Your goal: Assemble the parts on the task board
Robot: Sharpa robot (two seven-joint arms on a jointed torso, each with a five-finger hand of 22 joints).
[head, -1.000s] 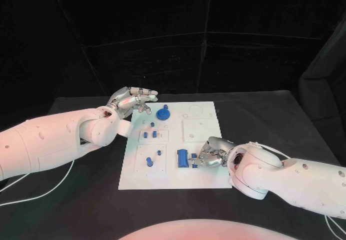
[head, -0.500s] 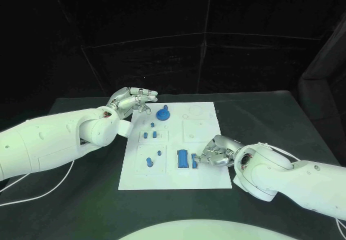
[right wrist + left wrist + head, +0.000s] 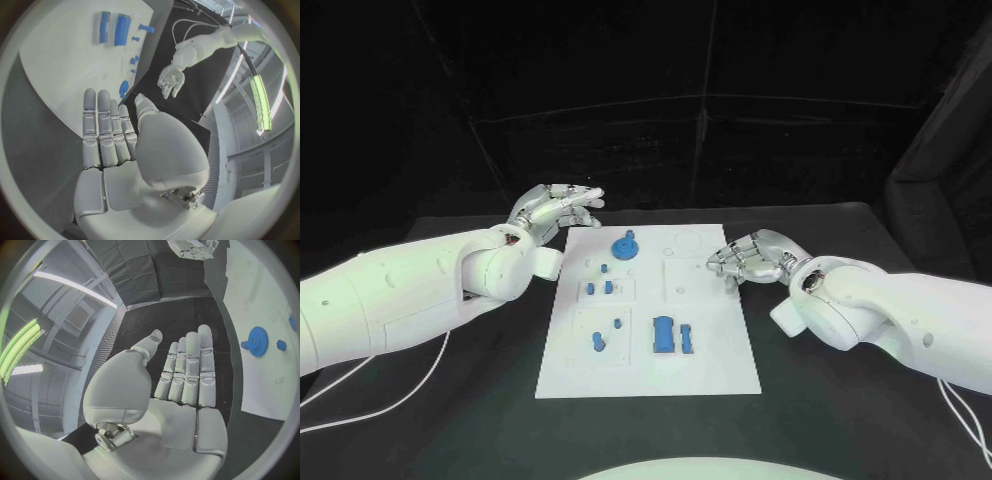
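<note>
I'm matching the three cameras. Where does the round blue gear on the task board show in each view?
Head view: blue gear at the far end of the task board, nearest the left hand.
Left wrist view: blue gear beside the fingers.
Right wrist view: a blue piece past the fingertips, probably the gear.
Shared landmark: the white task board.

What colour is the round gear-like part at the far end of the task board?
Blue. The round part shows best in the head view, on the white task board.

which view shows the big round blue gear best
The head view: the blue gear sits whole at the task board's far end. The left wrist view shows it clear but off to the side; the right wrist view shows it small, past the fingertips.
</note>
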